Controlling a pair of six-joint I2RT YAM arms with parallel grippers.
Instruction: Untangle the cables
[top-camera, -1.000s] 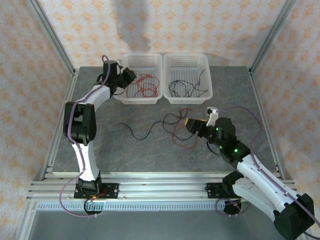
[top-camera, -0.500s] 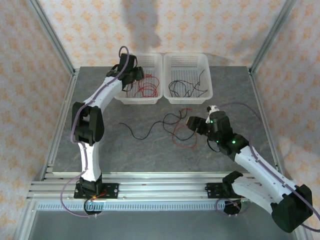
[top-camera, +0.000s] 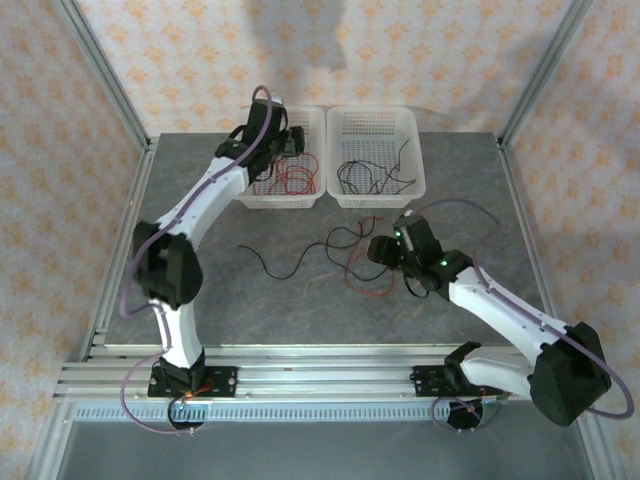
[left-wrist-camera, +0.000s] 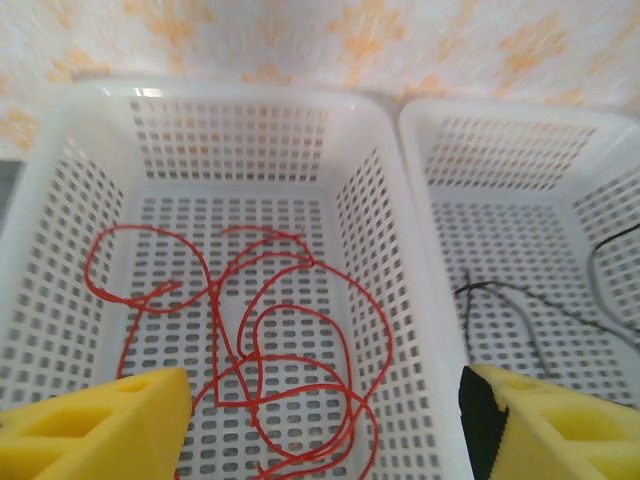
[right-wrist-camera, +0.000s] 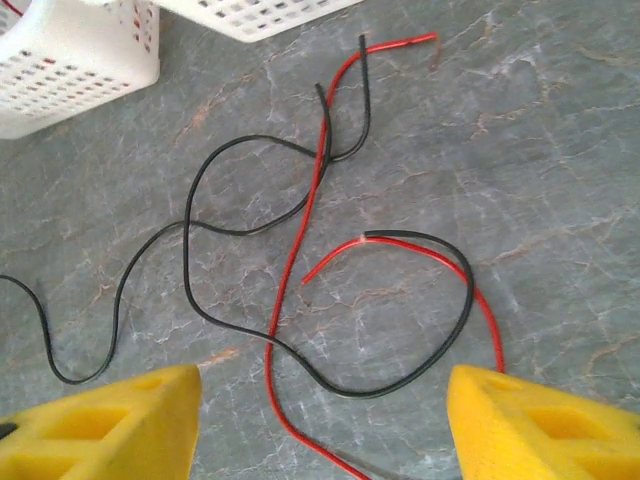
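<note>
Cables lie in three places on the tabletop (top-camera: 220, 305). Two white baskets stand side by side at the far edge. The left basket (top-camera: 275, 202) holds the red cables (top-camera: 293, 180), which lie loose on its floor and loop over one another. The right basket (top-camera: 375, 203) holds the black cables (top-camera: 372, 180), which also lie loose. A tangle (top-camera: 358, 262) of red and black strands lies on the bare tabletop, on the near side of the baskets and about mid-width. In the right wrist view, a long red strand (right-wrist-camera: 288, 270) runs from far to near through the tangle. A black strand (right-wrist-camera: 186, 260) loops across it more than once, and a shorter red strand curves alongside the black loop on the right. Another black strand trails off to the left from the tangle. How many strands make up the tangle cannot be told for certain. The left tool (left-wrist-camera: 325, 395) hangs over the left basket. Its jaws are spread and its yellow fingers (left-wrist-camera: 110, 420) stand wide apart, with nothing between them and no contact with the red cables below. The right tool (right-wrist-camera: 322, 385) hangs over the right side of the tangle. Its jaws are likewise spread, with the strands visible on the tabletop between the fingers and none of them pinched. Both arms reach out from their bases at the near edge.
</note>
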